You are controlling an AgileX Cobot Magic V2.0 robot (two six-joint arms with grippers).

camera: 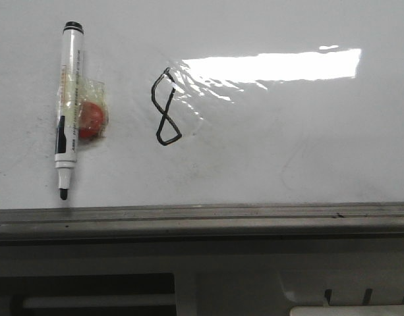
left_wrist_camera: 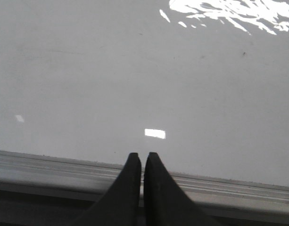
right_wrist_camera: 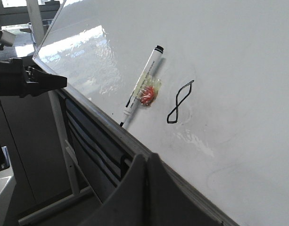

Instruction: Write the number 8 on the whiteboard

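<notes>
Left black gripper: 2 dark tapered fingers pressed nearly together, only a thin slit between, holding nothing, hovering over the grey metal edge rail of the large glossy white whiteboard. Right dark grey gripper: fingers closed against each other too, nothing between them, placed near the board's lower rail and away from the writing.

In front view, no arm visible. Small angular black number 8 drawn in thin marker line on the whiteboard, slightly left of the middle, leaning a little, with upper loop touching the left end of the bright glare patch. Same figure 8 seen from the right wrist, near the marker and separate from it.

White marker pen with black cap end and black tip resting flat against the board to the left of the 8, tip pointing down, close above the grey rail. Round red-orange piece under clear tape attached on the right side of the pen, touching it. Also visible from the right wrist: pen and red piece.

Faint grey smudges on the board right of the 8. Board stand leg visible below the board in right wrist view.
</notes>
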